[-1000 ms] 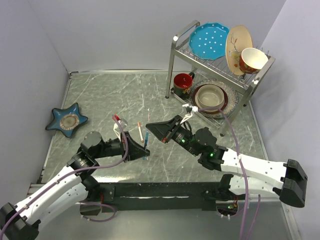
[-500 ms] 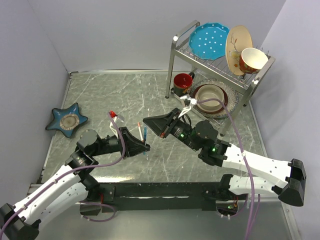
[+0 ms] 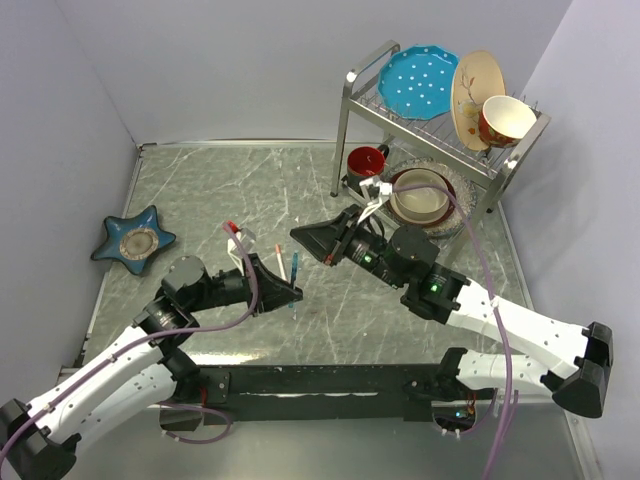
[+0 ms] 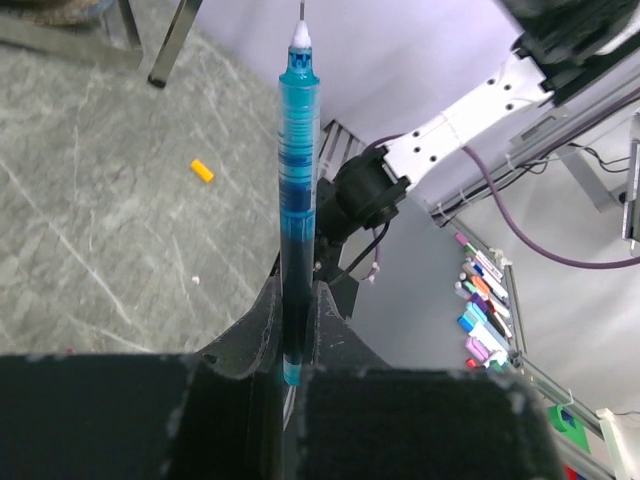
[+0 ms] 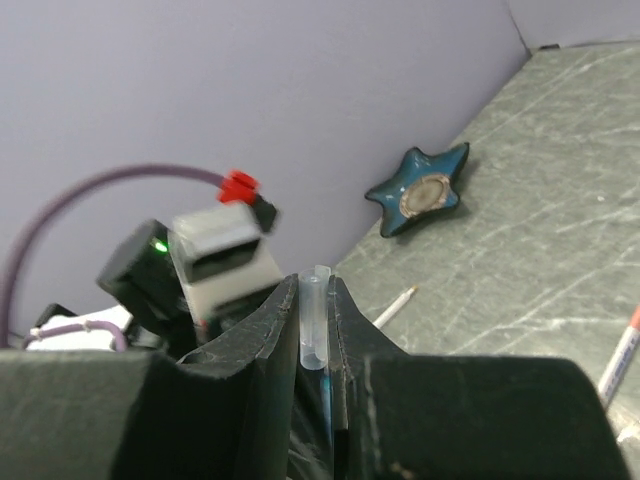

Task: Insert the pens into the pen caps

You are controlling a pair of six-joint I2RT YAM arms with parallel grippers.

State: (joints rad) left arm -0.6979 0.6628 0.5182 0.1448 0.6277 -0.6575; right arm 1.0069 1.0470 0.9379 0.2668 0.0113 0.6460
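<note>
Your left gripper (image 4: pixel 297 300) is clamped tight on blue-teal pen (image 4: pixel 298 180): lower barrel pinched, tip pointing away from wrist. Your right gripper (image 5: pixel 315 295) is closed on small clear cap (image 5: pixel 313 320). Top view: the two grippers near each other, not touching. Yellow-orange cap (image 4: pixel 203 171) loose on table (image 4: pixel 90 220). White pen (image 3: pixel 280 262) lies just beside left fingers.

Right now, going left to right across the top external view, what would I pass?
star-shaped dish → white pen lying on the table → blue-teal pen in the left gripper → red mug → tan bowl on the rack's lower shelf → red-and-cream bowl on top
</note>
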